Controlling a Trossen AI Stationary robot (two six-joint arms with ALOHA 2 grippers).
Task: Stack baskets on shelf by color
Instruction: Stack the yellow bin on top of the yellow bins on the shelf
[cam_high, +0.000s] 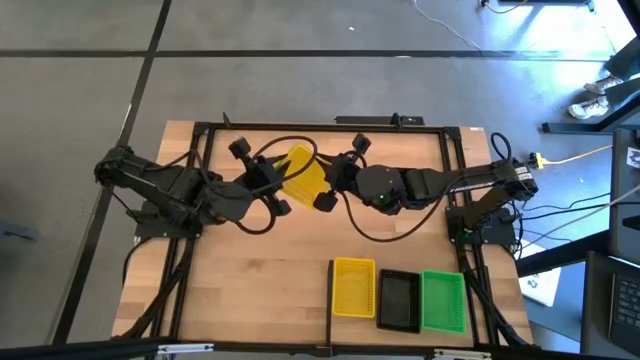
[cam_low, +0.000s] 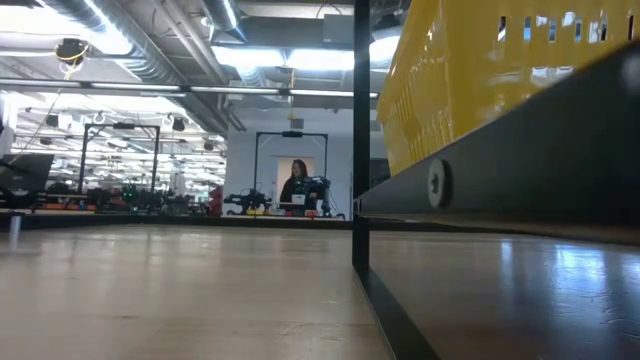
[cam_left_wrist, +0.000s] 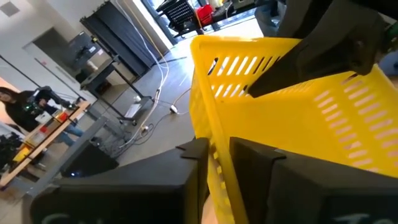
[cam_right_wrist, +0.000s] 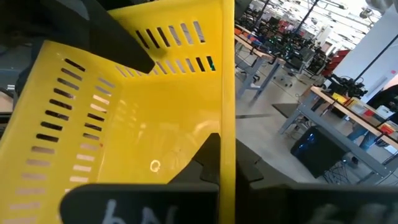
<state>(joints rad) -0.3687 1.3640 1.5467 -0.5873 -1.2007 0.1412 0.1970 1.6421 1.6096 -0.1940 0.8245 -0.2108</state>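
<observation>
The only writing in view is pale handwritten scrawl on the dark bodies of both grippers, seen in the wrist views. On the right gripper it looks like two characters, perhaps "bN", but the reading is uncertain. Nothing else carries legible text, labels, brands or numbers.
</observation>
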